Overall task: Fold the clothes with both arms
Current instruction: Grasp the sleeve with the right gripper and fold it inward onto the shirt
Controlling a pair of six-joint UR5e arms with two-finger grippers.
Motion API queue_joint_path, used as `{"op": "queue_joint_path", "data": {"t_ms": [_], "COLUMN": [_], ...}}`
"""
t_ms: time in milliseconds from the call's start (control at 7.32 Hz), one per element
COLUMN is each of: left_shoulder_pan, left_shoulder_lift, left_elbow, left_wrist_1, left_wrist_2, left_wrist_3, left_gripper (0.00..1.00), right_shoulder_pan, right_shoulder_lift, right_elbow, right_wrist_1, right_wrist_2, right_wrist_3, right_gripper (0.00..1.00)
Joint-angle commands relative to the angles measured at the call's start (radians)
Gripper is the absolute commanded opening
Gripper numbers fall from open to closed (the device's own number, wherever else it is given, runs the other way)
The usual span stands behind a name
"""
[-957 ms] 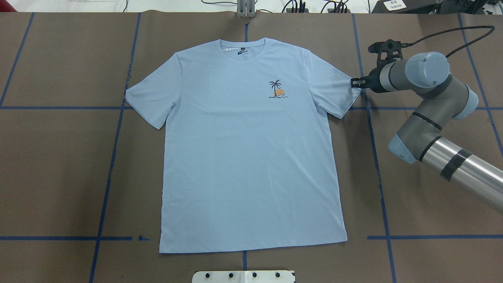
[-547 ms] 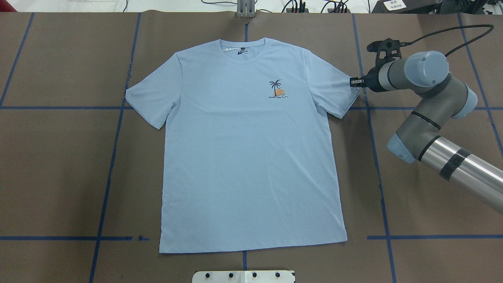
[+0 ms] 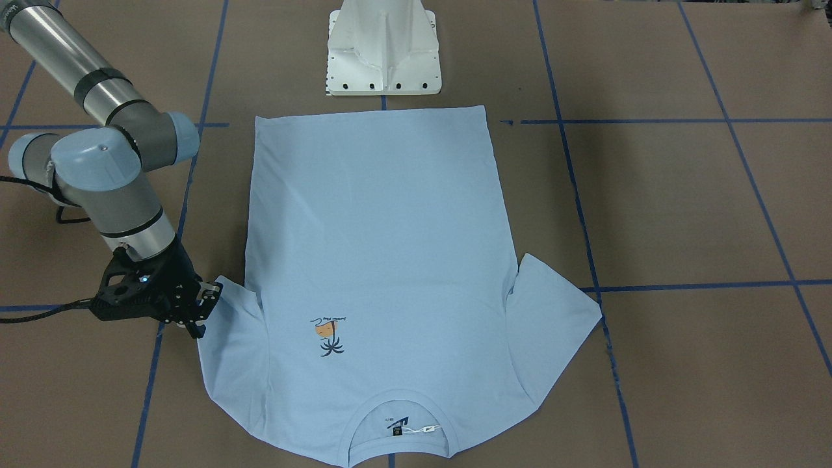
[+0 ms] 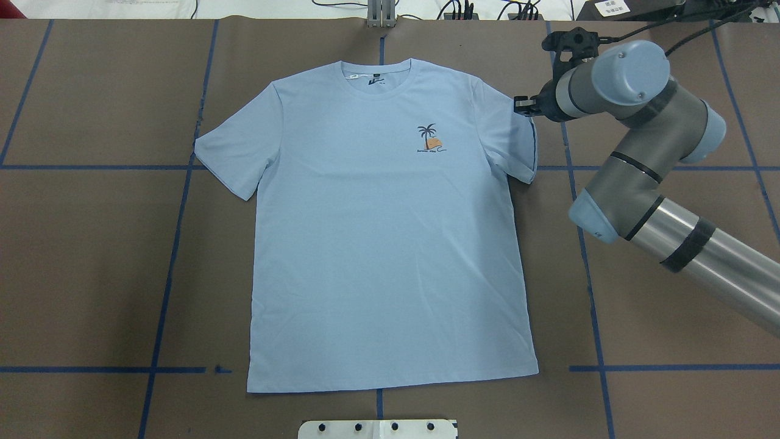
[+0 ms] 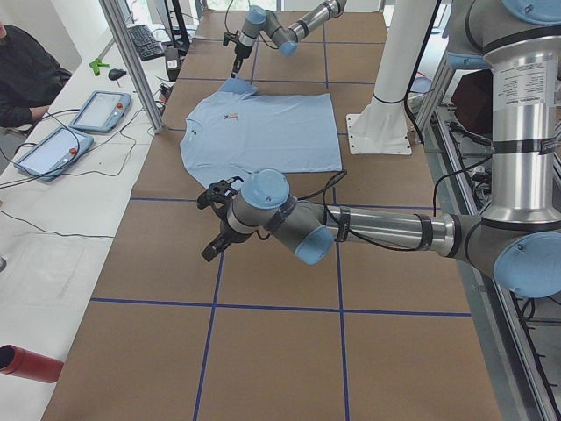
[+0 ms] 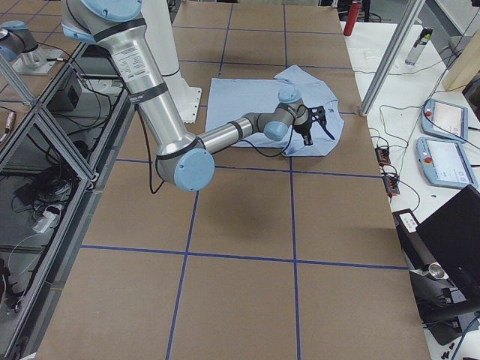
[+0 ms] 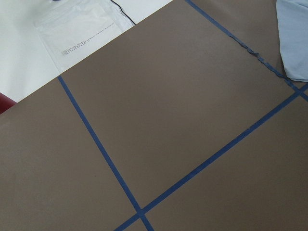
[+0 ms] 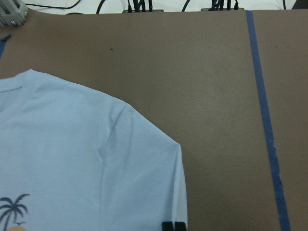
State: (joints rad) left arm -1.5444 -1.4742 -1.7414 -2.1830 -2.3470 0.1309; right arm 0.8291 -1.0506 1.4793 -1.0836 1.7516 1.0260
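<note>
The light blue T-shirt (image 4: pixel 384 244) lies flat and face up on the brown table, collar toward the far edge, palm print (image 4: pixel 430 140) on the chest. My right gripper (image 4: pixel 522 105) is shut on the hem of the sleeve on my right side and holds it raised off the table, the sleeve edge (image 4: pixel 534 149) turned up. The right wrist view shows the two black fingertips (image 8: pixel 173 226) pinched on that hem. From across the table, the same gripper (image 3: pixel 203 312) is at the sleeve (image 3: pixel 227 331). The left gripper (image 5: pixel 213 248) hovers over bare table short of the shirt; it is open.
The white pedestal base (image 3: pixel 383 52) stands at the robot's side of the shirt's bottom hem. Blue tape lines (image 4: pixel 177 213) cross the table. A side bench holds tablets (image 5: pixel 96 110), a person (image 5: pixel 22 70) sits there, and a metal post (image 5: pixel 131 61) rises at the table's edge.
My right gripper has moved inward over the shirt and toward the far edge, carrying the sleeve hem. The sleeve edge has lifted and turned up. The shirt's body has not shifted.
</note>
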Motion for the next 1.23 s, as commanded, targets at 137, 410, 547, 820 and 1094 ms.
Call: {"op": "queue_joint_path", "data": {"t_ms": [137, 410, 547, 820, 1094], "left_shoulder_pan": [0.001, 0.001, 0.001, 0.001, 0.001], "left_shoulder_lift": [-0.001, -0.003, -0.003, -0.003, -0.003], "left_elbow": [0.006, 0.006, 0.005, 0.002, 0.003], "left_wrist_1": [0.000, 0.000, -0.001, -0.001, -0.001], "left_wrist_2": [0.000, 0.000, 0.000, 0.000, 0.000], "left_wrist_3": [-0.001, -0.001, -0.001, -0.002, -0.001], "left_gripper": [1.00, 1.00, 1.00, 1.00, 1.00], "right_shoulder_pan": [-0.140, -0.192, -0.197, -0.214, -0.237], "right_shoulder_lift": [0.206, 0.285, 0.288, 0.294, 0.308], "right_elbow": [-0.053, -0.174, -0.178, -0.191, -0.191], "right_wrist_1": [-0.194, -0.185, -0.185, -0.184, -0.170], "right_wrist_2": [-0.219, -0.306, -0.310, -0.322, -0.355], "right_wrist_3": [0.159, 0.189, 0.189, 0.184, 0.167], "right_gripper": [0.00, 0.00, 0.00, 0.00, 1.00]}}
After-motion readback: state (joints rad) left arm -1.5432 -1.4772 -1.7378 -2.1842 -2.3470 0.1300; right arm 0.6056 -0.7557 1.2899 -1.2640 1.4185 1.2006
